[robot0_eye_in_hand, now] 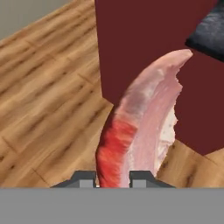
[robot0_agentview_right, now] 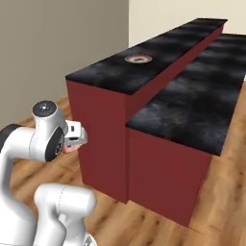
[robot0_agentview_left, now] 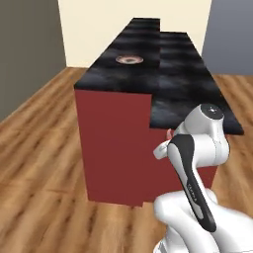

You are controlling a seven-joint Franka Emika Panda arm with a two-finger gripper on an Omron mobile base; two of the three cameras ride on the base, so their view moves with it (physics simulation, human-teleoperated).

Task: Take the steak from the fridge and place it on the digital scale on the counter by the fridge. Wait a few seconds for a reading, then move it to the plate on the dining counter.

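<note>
The pincer [robot0_eye_in_hand: 113, 178] is clamping the steak [robot0_eye_in_hand: 142, 122] by one end, edge-on, and is hanging low in front of the red side panel of the dining tabletop [robot0_agentview_left: 188, 84]. The plate [robot0_agentview_left: 129, 60] is sitting on the far, higher level, well apart. The meat could be slipping from so narrow a hold, or be striking the tabletop edge while rising.

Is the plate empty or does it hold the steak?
Empty: the plate lies bare on the counter; the claw grips the steak.
</note>
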